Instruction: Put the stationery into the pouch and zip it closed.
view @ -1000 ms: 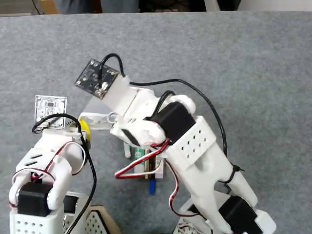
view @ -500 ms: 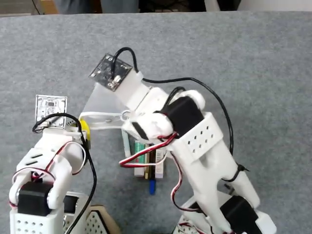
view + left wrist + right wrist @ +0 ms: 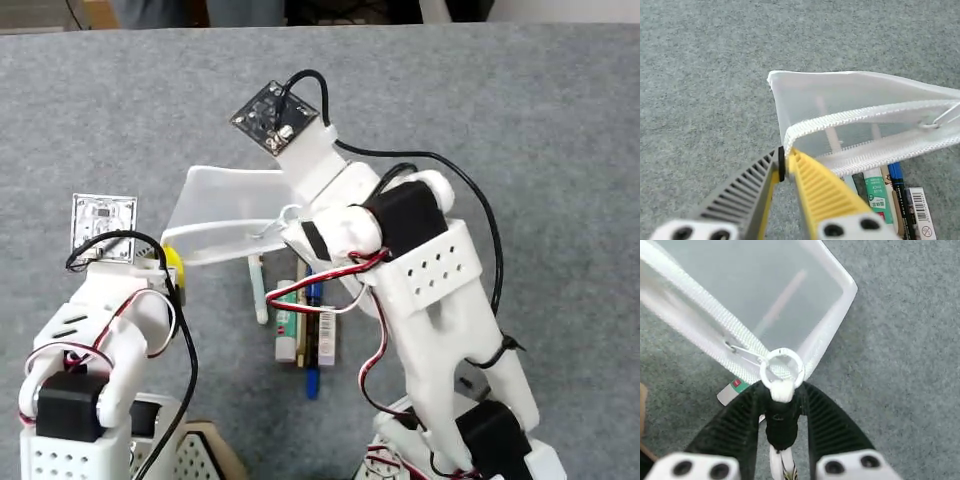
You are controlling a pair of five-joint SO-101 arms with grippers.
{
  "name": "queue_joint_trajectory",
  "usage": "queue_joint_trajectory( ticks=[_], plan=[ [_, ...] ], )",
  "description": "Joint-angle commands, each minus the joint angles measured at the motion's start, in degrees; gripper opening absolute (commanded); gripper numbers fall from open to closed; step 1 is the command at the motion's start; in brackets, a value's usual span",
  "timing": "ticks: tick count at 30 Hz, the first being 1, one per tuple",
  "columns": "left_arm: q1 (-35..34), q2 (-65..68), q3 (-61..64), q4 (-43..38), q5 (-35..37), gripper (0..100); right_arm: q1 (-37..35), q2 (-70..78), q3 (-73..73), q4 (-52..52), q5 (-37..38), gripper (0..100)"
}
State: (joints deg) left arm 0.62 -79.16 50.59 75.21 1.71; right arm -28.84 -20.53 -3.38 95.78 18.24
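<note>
A translucent white pouch (image 3: 225,215) lies on the grey table, its zip edge (image 3: 865,116) towards the arms. My left gripper (image 3: 782,153) is shut on the pouch's near corner, seen in the high view as the yellow-fingered left gripper (image 3: 170,262). My right gripper (image 3: 782,387) is shut on the white zipper pull ring (image 3: 782,368), at the pouch's right end (image 3: 290,222). The stationery (image 3: 300,325), namely a glue stick, pens and a blue marker, lies bundled just in front of the pouch. Some ends show through the pouch (image 3: 855,110); whether inside or beneath, I cannot tell.
Grey carpet-like table surface (image 3: 520,120) stretches open to the right and back. The right arm's body (image 3: 440,300) rises over the table's near right; the left arm's base (image 3: 80,380) stands at the near left.
My right gripper has travelled right along the pouch's zip edge with the pull ring, uncovering the pouch and the stationery. The left arm has held still on the corner.
</note>
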Motion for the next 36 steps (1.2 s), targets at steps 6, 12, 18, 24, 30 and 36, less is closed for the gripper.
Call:
queue_joint_trajectory(
  ticks=[6,12,18,24,30,36],
  plan=[
    [-0.31,0.18,-0.75,-0.79,-0.62,3,1.85,-6.37,-0.48,0.26,0.44,1.2],
    [-0.31,0.26,-0.75,-0.70,-0.62,3,1.85,-9.10,4.26,-0.35,0.53,1.2],
    [-0.31,0.26,-0.75,-0.62,-0.62,3,4.31,-9.54,4.62,-0.26,0.53,1.2],
    [-0.31,0.26,-0.75,-0.62,-0.62,3,7.38,-9.54,4.62,-0.26,0.62,1.2],
    [-0.31,0.26,-0.75,-0.62,-0.62,3,7.03,-9.54,4.35,-0.35,0.62,1.4],
    [-0.31,0.26,-0.75,-0.88,-0.62,3,6.07,-9.54,4.44,0.35,0.70,7.5]
  ],
)
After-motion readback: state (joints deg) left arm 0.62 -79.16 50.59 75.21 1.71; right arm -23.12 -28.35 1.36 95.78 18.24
